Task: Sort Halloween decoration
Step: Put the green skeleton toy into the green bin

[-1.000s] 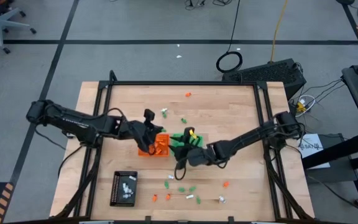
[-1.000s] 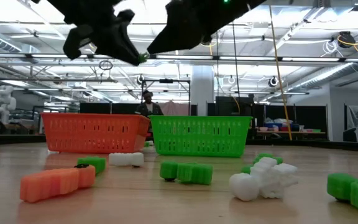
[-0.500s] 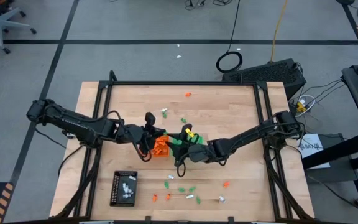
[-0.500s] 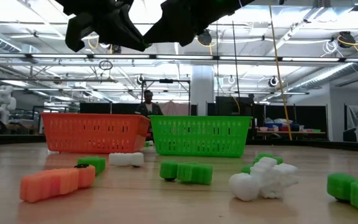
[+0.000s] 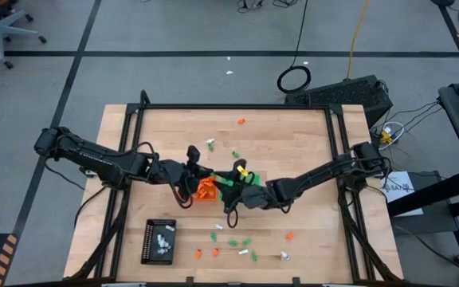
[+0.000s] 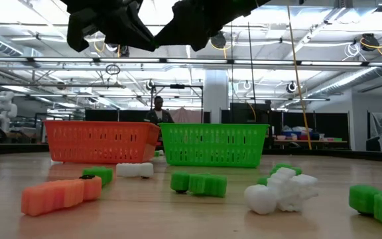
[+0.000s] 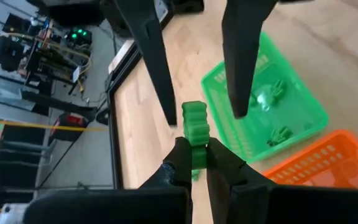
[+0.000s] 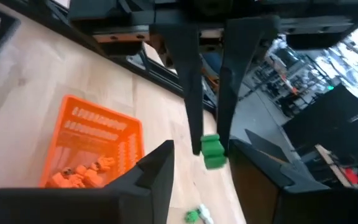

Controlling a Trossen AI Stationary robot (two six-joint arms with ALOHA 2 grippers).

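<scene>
Meeting mid-table, both arms hang high above the two baskets. Left gripper [image 7: 194, 163] pinches one green trinket [image 7: 195, 124] between its fingertips, held in the air above the wood just beside the green basket [image 7: 303, 106]. Right gripper [image 8: 201, 165] faces it from the other side, its two fingers spread apart, with the same green piece [image 8: 211, 151] showing between them and nothing touching the right fingers that I can make out.

Count, trays: one orange basket [image 5: 205, 188], one green basket [image 5: 231, 180], touching side by side at table centre; one black tray [image 5: 158, 240] near the table's front left corner, with a few white pieces inside, number not clear.

Count, inside baskets: green basket shows at least two green pieces in the left wrist view; orange basket [image 8: 98, 134] holds a small cluster of orange pieces, too jumbled to count.

Loose on the table, high view: one orange piece [image 5: 241, 121] at the far side, one orange piece [image 5: 289, 236] toward the front right, and a scatter of green, white and orange bits along the front edge; exact tally not possible.

Low view, near foreground: one orange trinket [image 6: 60, 194], one white piece [image 6: 134, 170], one white figure [image 6: 280, 190], and about five green pieces, among them one paired block [image 6: 199, 183].
</scene>
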